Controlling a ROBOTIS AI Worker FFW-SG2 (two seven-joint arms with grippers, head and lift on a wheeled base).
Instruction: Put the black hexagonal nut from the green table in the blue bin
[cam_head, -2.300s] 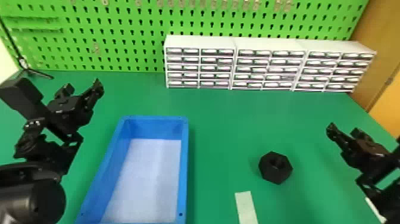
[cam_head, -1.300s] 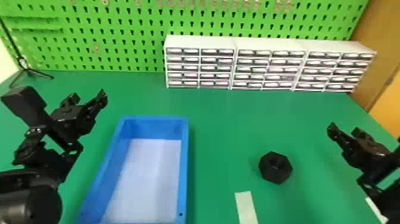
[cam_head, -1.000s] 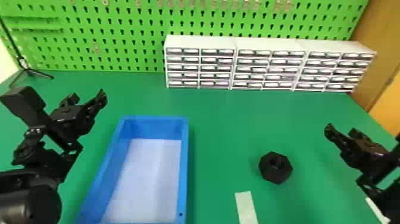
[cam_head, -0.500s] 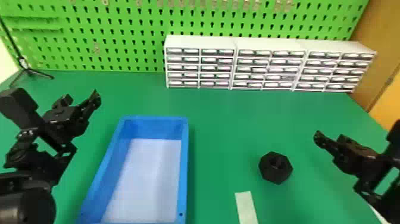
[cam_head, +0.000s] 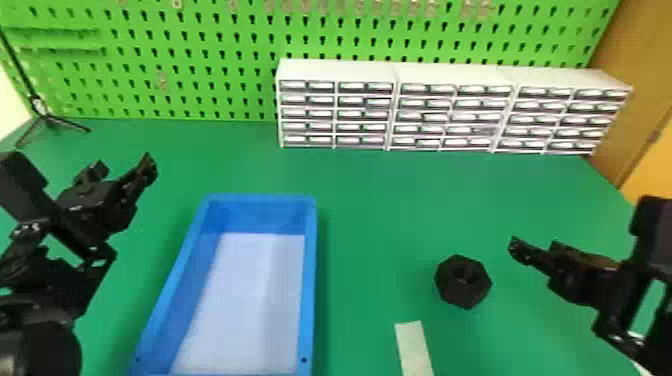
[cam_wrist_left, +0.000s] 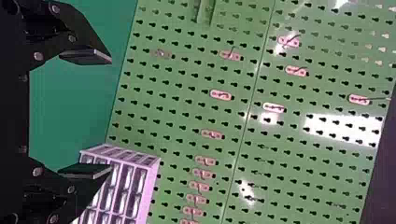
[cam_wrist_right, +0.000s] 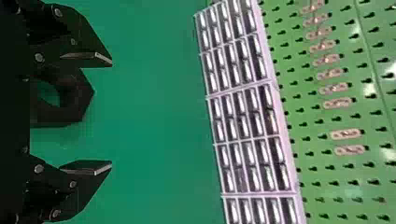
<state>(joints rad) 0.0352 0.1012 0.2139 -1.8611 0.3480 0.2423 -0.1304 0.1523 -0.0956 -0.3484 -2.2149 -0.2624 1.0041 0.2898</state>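
The black hexagonal nut (cam_head: 463, 281) lies flat on the green table (cam_head: 370, 210), to the right of the blue bin (cam_head: 311, 280), whose pale floor holds nothing. My right gripper (cam_head: 532, 246) hangs over the table just right of the nut, not touching it. In the right wrist view, that gripper (cam_wrist_right: 111, 115) stands open, and the nut (cam_wrist_right: 79, 95) shows beyond it, between the two fingers and nearer one of them. On the bin's left side is my left gripper (cam_head: 122, 167); in the left wrist view, this gripper (cam_wrist_left: 111, 116) is open with nothing between its fingers.
White drawer units (cam_head: 390, 107) stand along the table's back, before a green pegboard (cam_head: 200, 60). A pale strip (cam_head: 414, 350) lies in front of the nut. At the back left is a small black tripod (cam_head: 47, 117).
My right gripper has moved left, closer to the nut. The left one has shifted slightly left, away from the bin. Nut and bin have kept their places.
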